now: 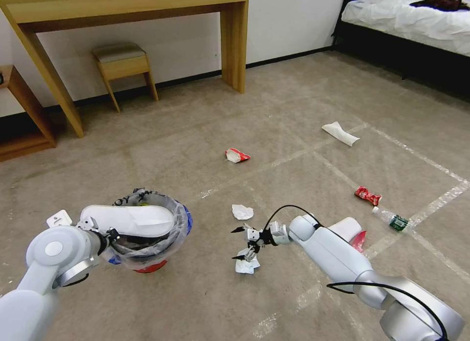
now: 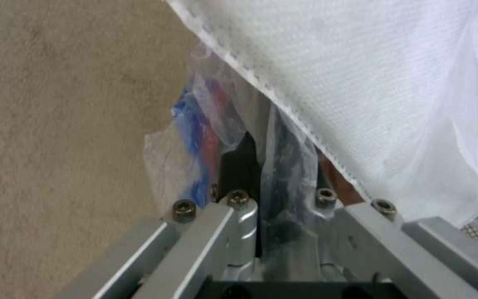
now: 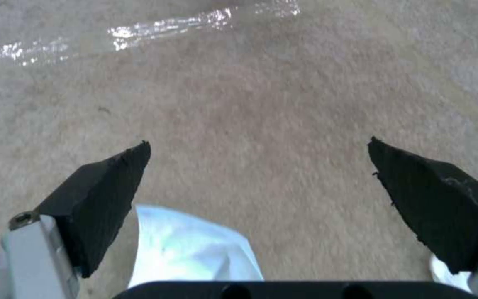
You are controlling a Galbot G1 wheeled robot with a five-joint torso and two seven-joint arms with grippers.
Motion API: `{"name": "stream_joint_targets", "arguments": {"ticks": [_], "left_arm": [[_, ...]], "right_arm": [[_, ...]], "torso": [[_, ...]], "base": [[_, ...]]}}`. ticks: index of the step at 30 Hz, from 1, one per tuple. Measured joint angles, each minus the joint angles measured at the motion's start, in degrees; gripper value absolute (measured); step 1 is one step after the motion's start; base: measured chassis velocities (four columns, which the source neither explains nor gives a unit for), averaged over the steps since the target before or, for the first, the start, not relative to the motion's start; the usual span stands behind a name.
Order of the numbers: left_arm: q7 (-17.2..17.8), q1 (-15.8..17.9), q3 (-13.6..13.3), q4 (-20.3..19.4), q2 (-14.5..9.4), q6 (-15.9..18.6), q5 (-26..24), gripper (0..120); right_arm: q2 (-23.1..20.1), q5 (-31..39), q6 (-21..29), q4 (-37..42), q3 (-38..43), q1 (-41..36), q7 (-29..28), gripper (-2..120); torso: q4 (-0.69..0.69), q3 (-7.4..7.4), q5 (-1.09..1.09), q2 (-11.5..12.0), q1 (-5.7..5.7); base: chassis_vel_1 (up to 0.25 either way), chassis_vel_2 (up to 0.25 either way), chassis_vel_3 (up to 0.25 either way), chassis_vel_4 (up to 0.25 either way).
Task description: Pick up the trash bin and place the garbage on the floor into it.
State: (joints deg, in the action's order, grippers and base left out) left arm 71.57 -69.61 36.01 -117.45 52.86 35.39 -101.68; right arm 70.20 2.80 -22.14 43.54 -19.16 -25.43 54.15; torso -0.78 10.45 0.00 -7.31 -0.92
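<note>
The trash bin (image 1: pixel 155 245), a red bucket in a clear bag, hangs just above the floor (image 1: pixel 196 306) at lower left. My left gripper (image 1: pixel 113 235) is shut on its near rim, and the left wrist view shows the gripper (image 2: pixel 261 199) pinching rim and bag (image 2: pixel 211 108). A white slipper (image 1: pixel 129 219) (image 2: pixel 388 83) lies across the bin's mouth. My right gripper (image 1: pixel 235 243) (image 3: pixel 261 178) is open, low over a crumpled white paper (image 1: pixel 247 265) (image 3: pixel 189 249). More garbage lies around: another paper (image 1: pixel 242 212), a red-white wrapper (image 1: pixel 237 155), a slipper (image 1: pixel 340 133), a red wrapper (image 1: pixel 367 195) and a bottle (image 1: pixel 394 219).
A wooden desk (image 1: pixel 234 42) and a stool (image 1: pixel 122 61) stand at the back wall, with a low shelf (image 1: pixel 24 135) at far left. A bed (image 1: pixel 406 17) fills the back right. Another white slipper (image 1: pixel 348 227) lies partly under my right forearm. Tape lines (image 1: pixel 431 204) cross the carpet.
</note>
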Motion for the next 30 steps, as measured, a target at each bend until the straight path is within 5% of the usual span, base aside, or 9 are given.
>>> {"name": "stream_joint_targets", "arguments": {"ticks": [30], "left_arm": [[0.0,-0.4,-0.5,-0.4,0.6,0.0,0.7,4]], "right_arm": [[1.2,-0.9,-1.8,-8.8,5.4,-2.7,7.2,100]], "torso": [[-0.01,0.0,0.0,0.0,0.0]], "base": [[0.0,0.0,0.0,0.0]]}}
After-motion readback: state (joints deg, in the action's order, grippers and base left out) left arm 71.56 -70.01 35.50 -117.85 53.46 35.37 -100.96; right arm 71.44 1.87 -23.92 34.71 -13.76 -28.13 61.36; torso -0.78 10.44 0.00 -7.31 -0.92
